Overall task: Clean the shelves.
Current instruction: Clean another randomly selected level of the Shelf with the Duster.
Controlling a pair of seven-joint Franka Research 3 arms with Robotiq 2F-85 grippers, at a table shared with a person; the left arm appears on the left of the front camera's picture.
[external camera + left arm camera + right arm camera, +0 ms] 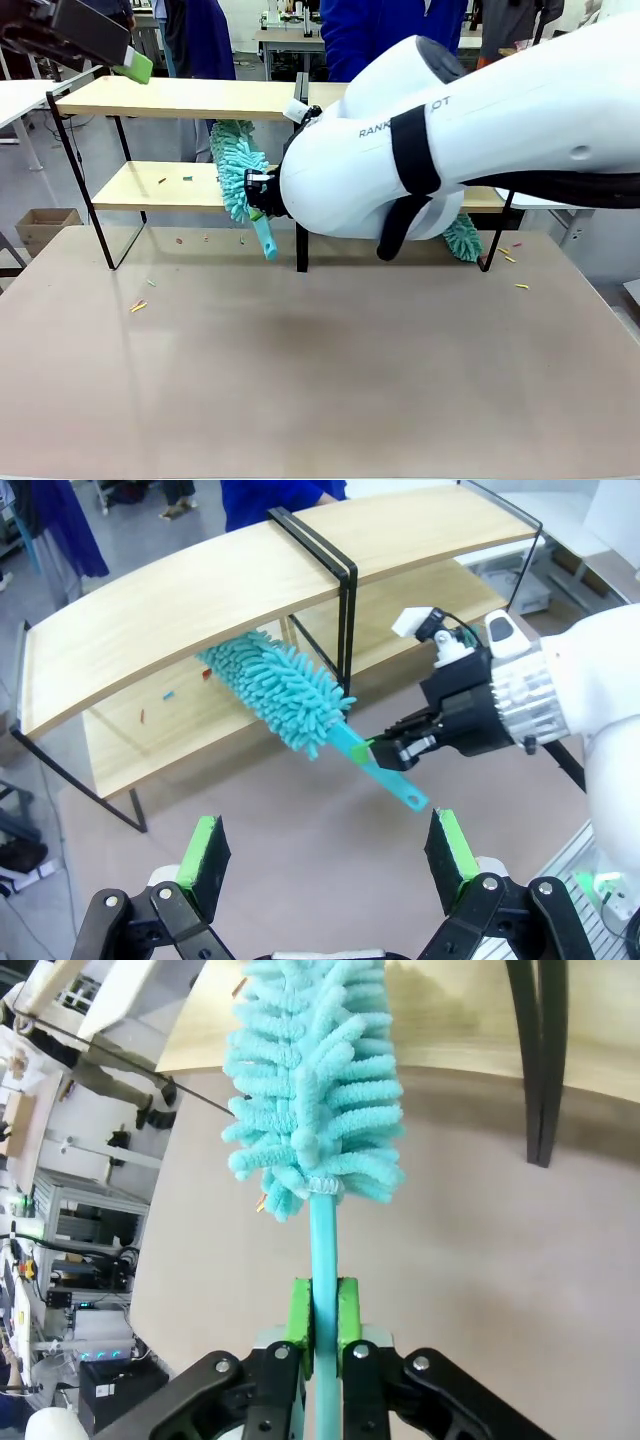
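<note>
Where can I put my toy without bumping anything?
The table in front of the shelves is bare, bar tiny scraps. Also the top board between left hand and centre post. Crowded: lower board's middle, around the duster and right hand.

Right arm (470, 140) reaches across the middle. Right hand (322, 1310) is clamped on a duster handle (322, 1245). Left hand (328, 855) has fingers wide apart and is seemingly raised high.

Bright, even indoor light from overhead, with no hard glare. Just in front of the shelves (180, 97) the worktop (300, 400) carries only a faint, soft-edged shadow. In the left wrist view the shelves bow into a curve — wide-angle distortion. In the right wrist view the duster (315, 1080) throws a soft shadow on the shelves' board behind it — focus there is softer than on the duster.
</note>
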